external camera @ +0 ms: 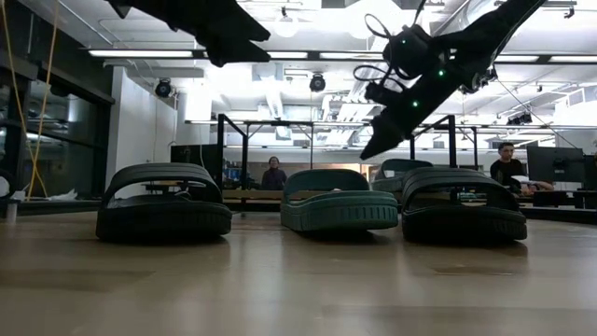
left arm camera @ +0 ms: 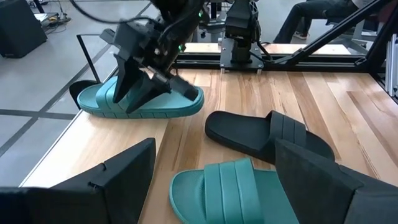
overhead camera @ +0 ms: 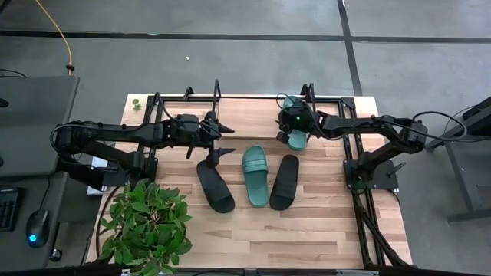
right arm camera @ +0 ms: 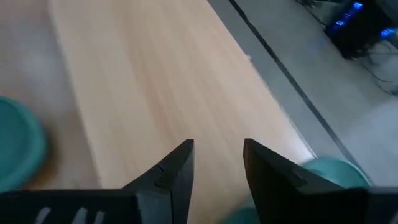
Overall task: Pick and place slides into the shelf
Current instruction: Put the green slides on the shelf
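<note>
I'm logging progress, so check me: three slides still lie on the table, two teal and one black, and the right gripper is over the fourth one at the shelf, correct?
Not quite. The high view shows two black slides with one teal slide between them on the table. The rest holds: the right gripper is over the other teal slide at the shelf.

The teal green rubber slide on the light wooden shelf board (overhead camera: 294, 123) was mostly hidden under the right gripper (overhead camera: 295, 136). In the right wrist view it was cut off at the edge at 5 o'clock, and a blurry teal shape (right arm camera: 18, 140) sat at 9 o'clock. The leafy green plant (overhead camera: 146, 230) covered the table's corner.
</note>
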Robot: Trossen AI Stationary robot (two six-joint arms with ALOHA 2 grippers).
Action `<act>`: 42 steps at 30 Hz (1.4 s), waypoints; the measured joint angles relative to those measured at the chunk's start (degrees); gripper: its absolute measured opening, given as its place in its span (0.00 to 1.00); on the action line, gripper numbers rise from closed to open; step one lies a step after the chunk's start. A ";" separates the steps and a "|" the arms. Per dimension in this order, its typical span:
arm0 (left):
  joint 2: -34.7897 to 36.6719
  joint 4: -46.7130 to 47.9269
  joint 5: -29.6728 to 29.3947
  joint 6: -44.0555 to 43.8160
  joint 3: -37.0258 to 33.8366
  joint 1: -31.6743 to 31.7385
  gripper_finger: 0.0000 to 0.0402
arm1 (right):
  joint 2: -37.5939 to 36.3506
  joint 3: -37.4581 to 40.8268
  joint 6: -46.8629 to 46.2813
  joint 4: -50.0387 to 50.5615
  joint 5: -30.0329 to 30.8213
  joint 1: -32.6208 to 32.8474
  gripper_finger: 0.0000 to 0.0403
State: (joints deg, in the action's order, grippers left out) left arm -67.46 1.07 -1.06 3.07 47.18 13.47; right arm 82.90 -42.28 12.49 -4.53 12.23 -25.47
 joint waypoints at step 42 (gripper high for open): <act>-0.04 4.79 13.09 -16.39 0.00 -2.36 0.78 | -11.97 0.04 1.71 -8.59 -1.67 29.92 0.32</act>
State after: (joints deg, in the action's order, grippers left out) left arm -67.51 5.86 12.03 -13.32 47.18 11.12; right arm 70.94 -42.24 14.20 -13.12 10.55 4.45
